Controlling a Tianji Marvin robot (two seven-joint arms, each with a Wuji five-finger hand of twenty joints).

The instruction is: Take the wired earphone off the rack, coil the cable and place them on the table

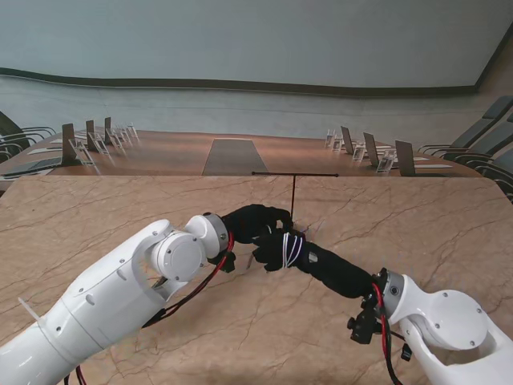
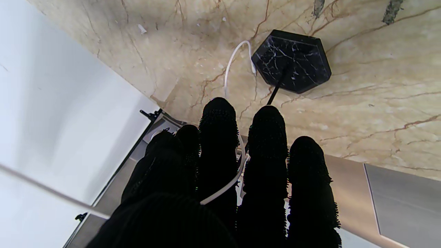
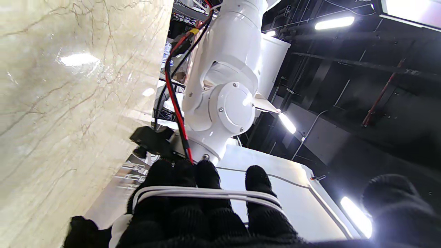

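The marble table (image 1: 96,216) carries a thin black rack (image 1: 293,192) on its hexagonal base (image 2: 292,61), which looks bare of earphones. The right hand (image 1: 280,250) has several white cable (image 3: 206,193) turns wound across its open fingers (image 3: 203,179). The left hand (image 1: 255,221), just beside it, pinches a cable strand between its fingers (image 2: 218,137). Judging by this, removal is done and coiling is well along; finishing the winding and setting the coil down remain.
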